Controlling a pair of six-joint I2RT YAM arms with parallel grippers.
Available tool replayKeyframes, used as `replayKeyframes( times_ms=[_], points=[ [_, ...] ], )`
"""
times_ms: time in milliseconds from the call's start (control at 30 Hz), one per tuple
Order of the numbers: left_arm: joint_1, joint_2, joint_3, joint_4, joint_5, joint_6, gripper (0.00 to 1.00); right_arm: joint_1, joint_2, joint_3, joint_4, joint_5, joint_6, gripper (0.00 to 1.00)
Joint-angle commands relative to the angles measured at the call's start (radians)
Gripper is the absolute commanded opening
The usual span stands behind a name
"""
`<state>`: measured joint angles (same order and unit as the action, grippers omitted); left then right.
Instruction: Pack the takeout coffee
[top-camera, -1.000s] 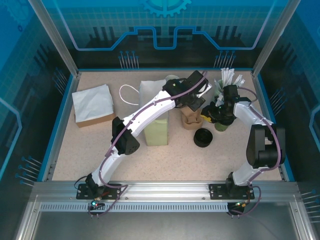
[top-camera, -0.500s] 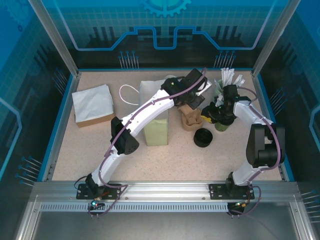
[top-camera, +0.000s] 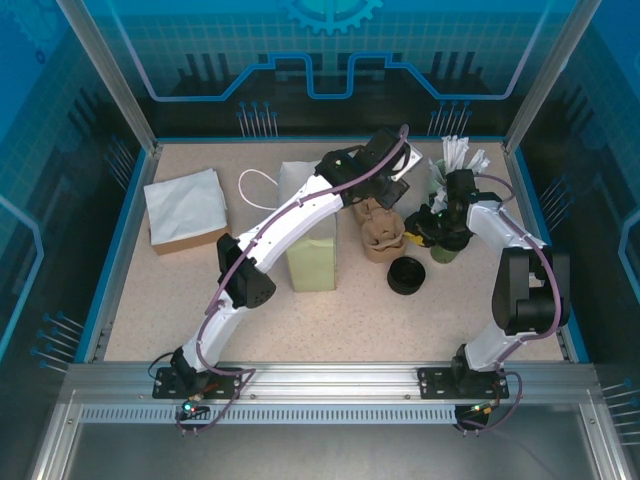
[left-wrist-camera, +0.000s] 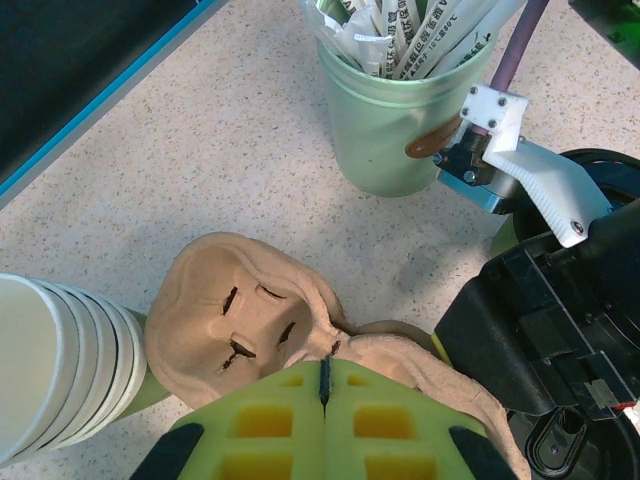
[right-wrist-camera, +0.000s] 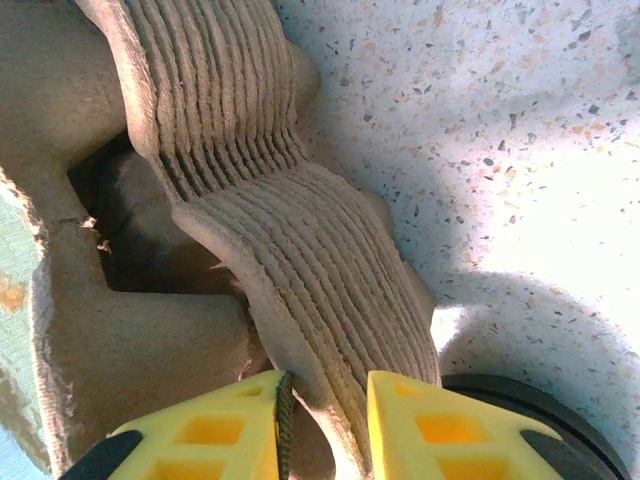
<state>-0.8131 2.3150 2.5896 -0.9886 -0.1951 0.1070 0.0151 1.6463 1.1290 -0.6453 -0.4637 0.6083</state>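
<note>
A stack of tan pulp cup carriers (top-camera: 385, 240) stands mid-table, right of the pale green paper bag (top-camera: 312, 262). My left gripper (top-camera: 377, 205) hangs over it from the back, shut, its tips (left-wrist-camera: 325, 375) empty above the top carrier (left-wrist-camera: 240, 310). From the right, my right gripper (top-camera: 415, 228) is part open around the ribbed edge of the carrier stack (right-wrist-camera: 270, 200), which sits between the pads (right-wrist-camera: 325, 385). A dark green cup (top-camera: 443, 252) stands under the right wrist. A black lid (top-camera: 406, 275) lies in front of the carriers.
A light green cup of paper sachets (left-wrist-camera: 400, 120) stands at the back right. A stack of white cups (left-wrist-camera: 60, 360) is beside the carriers, behind the bag. A white-topped box (top-camera: 185, 210) sits at the left. The bag's white handle (top-camera: 258, 186) lies on the table.
The left gripper has drawn back and to the left over the carriers, staying shut. The right gripper has held still on the stack.
</note>
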Motion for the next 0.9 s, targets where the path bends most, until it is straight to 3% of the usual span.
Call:
replayKeyframes(
  times_ms=[0,400,867],
  points=[
    [0.008,-0.055,0.034,-0.016,0.001,-0.018,0.00,0.014,-0.021,0.026,0.001,-0.017,-0.004,0.28],
    [0.008,-0.115,0.019,-0.014,0.070,-0.076,0.18,0.009,-0.062,0.064,-0.025,-0.060,-0.021,0.37],
    [0.007,-0.148,-0.029,-0.010,0.066,-0.087,0.21,-0.039,-0.100,-0.011,0.120,-0.237,0.079,0.45]
  ],
)
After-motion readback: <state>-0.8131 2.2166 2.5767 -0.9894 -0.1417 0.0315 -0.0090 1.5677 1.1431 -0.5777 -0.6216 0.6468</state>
